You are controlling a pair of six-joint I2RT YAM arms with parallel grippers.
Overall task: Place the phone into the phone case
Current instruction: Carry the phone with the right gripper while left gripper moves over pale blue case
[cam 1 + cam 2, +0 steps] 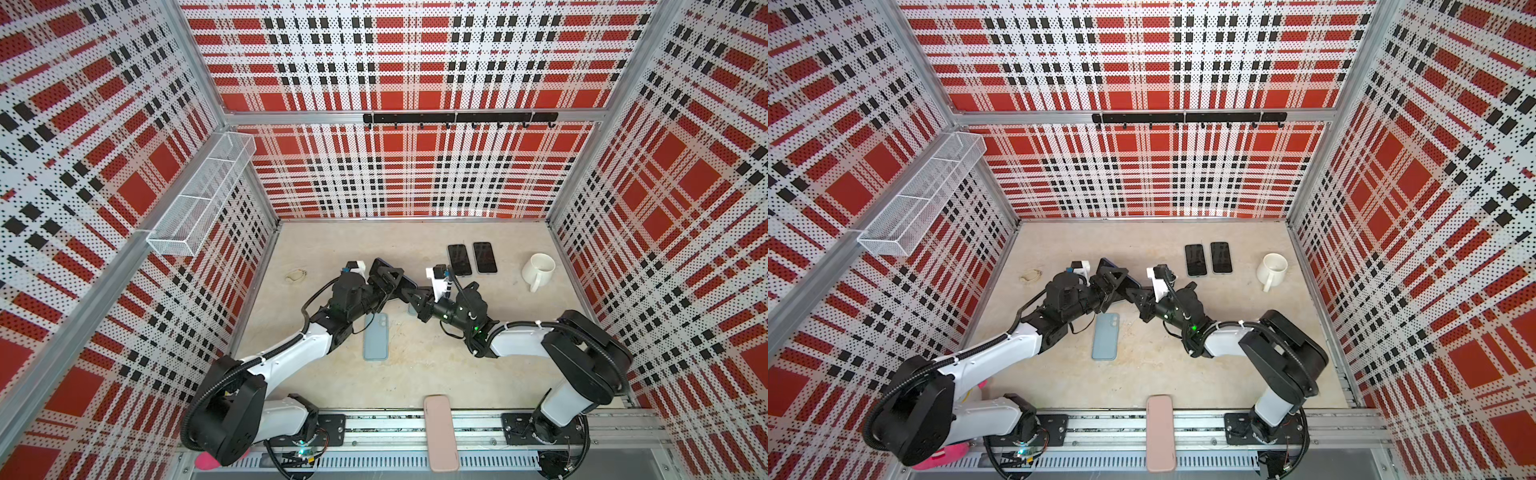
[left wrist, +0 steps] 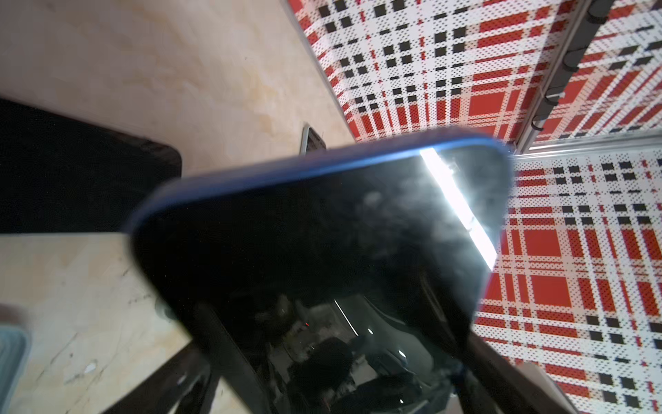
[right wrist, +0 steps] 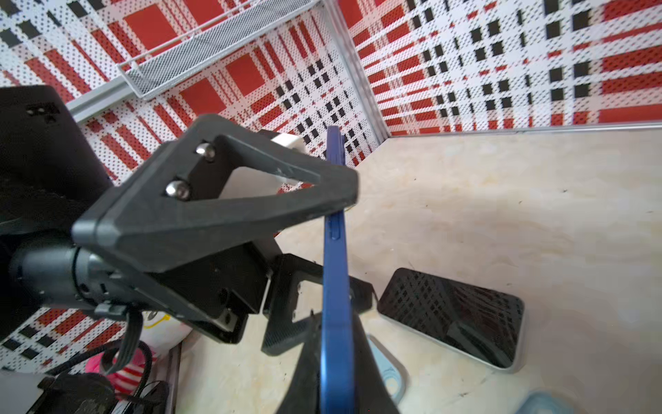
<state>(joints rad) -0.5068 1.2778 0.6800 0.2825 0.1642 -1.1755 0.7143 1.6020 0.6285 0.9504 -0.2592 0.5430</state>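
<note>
While a light-blue phone case [image 1: 376, 338] lies flat on the table [image 1: 457, 365], camera cut-out at its far end, every place below is given from that case as both top views show it. Well to the left of the case and beyond it, a small pale loop [image 1: 296, 275] rests on the table. Just past the case's far end and raised off the table, the left gripper [image 1: 394, 283] reaches in from the left with its jaws spread wide on either side of a blue-edged phone [image 2: 322, 251]. Whether its fingers touch the phone's edges I cannot tell.

The phone hangs tilted in the air just beyond the case's far end, clear of the case, with its dark screen towards the left wrist camera. A little to the right of the case's far end, the right gripper [image 3: 336, 344] pinches 1 end of the phone between its 2 fingers.

Nearer than the case and to its right, a pink case [image 1: 441, 434] lies across the front rail. Beyond the case and to its right, 2 dark phones [image 1: 459, 259] [image 1: 485, 257] lie side by side, screens up. Further right again from the case stands a white mug [image 1: 538, 270].
</note>
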